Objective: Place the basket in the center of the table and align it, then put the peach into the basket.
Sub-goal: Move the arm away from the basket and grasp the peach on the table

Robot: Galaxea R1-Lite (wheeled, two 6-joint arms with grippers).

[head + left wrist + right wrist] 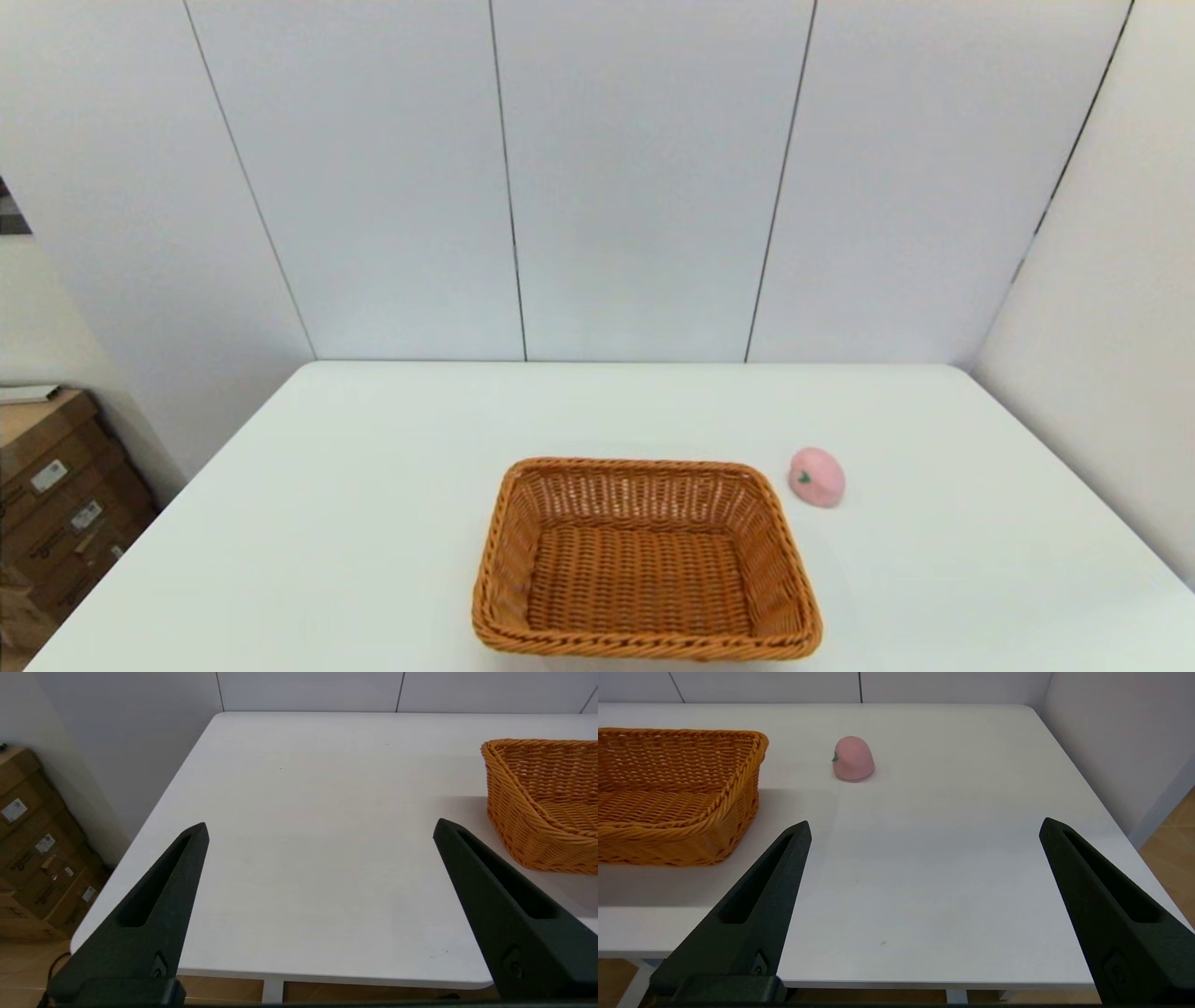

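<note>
Sitting on the white counter (pixel 373 485), the basket (pixel 646 560) holds nothing; the peach (pixel 817 477) lies just right. Cardboard boxes (pixel 56 495) stack leftward. Left pincer (pixel 320 833) and right pincer (pixel 924 828) hover spread, empty.

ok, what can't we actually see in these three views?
- Head view: neither arm shows; the bottom edge just clears the orange-brown woven wicker basket's near rim.
- Left wrist view: picture edge crops the basket; the small pale-pink toy peach is out of frame.
- Right wrist view: edge crops the basket's far end.
</note>
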